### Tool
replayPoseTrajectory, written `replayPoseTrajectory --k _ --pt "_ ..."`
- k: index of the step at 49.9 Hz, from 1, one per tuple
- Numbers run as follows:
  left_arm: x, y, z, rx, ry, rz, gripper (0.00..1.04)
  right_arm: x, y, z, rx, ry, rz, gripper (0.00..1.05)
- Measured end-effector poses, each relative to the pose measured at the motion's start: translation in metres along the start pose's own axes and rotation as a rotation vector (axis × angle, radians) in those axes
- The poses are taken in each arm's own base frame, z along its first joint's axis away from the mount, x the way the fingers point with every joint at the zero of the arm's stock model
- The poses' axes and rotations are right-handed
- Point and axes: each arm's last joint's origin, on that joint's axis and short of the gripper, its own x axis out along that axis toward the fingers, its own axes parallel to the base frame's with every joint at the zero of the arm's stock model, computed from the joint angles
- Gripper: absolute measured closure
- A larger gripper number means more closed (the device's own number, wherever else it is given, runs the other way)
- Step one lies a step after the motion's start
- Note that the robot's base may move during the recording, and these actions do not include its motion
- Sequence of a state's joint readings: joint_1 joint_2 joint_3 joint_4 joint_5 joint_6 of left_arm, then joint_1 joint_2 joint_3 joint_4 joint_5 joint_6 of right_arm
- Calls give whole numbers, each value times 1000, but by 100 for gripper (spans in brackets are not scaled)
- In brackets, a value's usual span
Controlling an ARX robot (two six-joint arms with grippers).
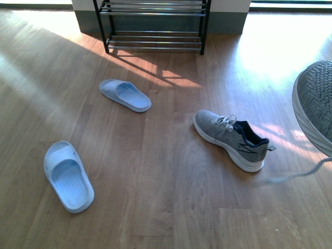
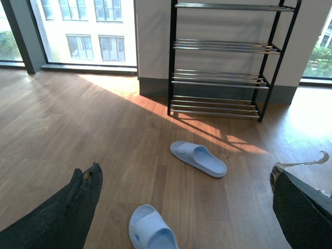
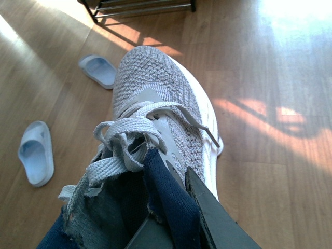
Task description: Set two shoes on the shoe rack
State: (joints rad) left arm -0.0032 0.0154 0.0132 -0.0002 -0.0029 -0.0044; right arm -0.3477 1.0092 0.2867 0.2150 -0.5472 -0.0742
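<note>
Grey knit lifted sneaker (image 3: pixel 161 98) hangs off the floor (image 1: pixel 171 207) at the right edge of the front view, toe pointing away and one lace trailing loose below.

Step in hand, as I judge it: carry this shoe to the shoe rack (image 1: pixel 153 32), which stands far, centre-left, against the wall.
- The route runs far and left; keep the shoe high enough to clear the second sneaker (image 1: pixel 233 139) lying near-right on the boards.
- The far slide (image 1: pixel 124 95) sits just in front of the rack's left half, so aim for the right half.
- Set the sole flat across several bars, not on one, and watch that the loose lace does not catch on a bar.

Right gripper (image 3: pixel 176 228): closed on the side of the shoe's ankle collar, one dark finger (image 3: pixel 207 218) against the navy lining. The hold is at the collar's side only, so the toe may swing.

Left gripper (image 2: pixel 185 179): fingers wide apart, holding nothing, short of the near slide (image 2: pixel 150 228).
</note>
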Motion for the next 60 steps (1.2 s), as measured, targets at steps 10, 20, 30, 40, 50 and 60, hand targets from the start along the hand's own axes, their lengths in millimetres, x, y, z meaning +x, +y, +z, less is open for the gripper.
replayPoseTrajectory --k 10,20,30,40,50,60 --pt "0 0 0 0 1 -1 9 0 0 0 0 -1 -2 103" --pt "0 0 0 0 -1 -4 9 -1 -2 0 5 -1 -19 103" --pt "14 -9 6 -86 206 342 9 -1 -1 0 6 -1 -10 103" --pt "93 -55 17 -204 295 275 9 0 -1 0 5 -1 -1 103" --pt "171 -92 -31 -247 469 241 9 0 -1 0 5 0 -9 103" --pt "224 -115 -89 -308 597 257 9 0 -1 0 5 0 -8 103"
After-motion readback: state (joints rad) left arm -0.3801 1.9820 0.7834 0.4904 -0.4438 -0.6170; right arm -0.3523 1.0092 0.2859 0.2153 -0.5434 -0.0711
